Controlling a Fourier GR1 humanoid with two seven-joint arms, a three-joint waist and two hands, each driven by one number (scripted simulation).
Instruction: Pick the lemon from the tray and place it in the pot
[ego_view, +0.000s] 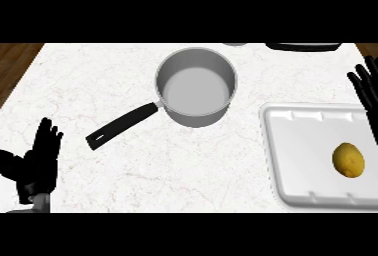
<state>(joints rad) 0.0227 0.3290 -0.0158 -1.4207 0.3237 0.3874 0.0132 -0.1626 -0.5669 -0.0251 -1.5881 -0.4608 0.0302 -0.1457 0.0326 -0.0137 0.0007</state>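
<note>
A yellow lemon (349, 159) lies in the white tray (295, 150) at the right side of the counter. A grey metal pot (196, 86) with a long black handle (122, 127) stands near the middle, with nothing inside it. My right hand (366, 82) shows at the right edge, above the tray's far corner, fingers straight and open, holding nothing. My left hand (40, 155) rests open at the lower left, fingers pointing up, well away from the pot and tray.
The white marble counter ends at a wooden strip (15, 65) on the left. A dark object (304, 46) and a pale round rim (235, 44) sit at the far edge.
</note>
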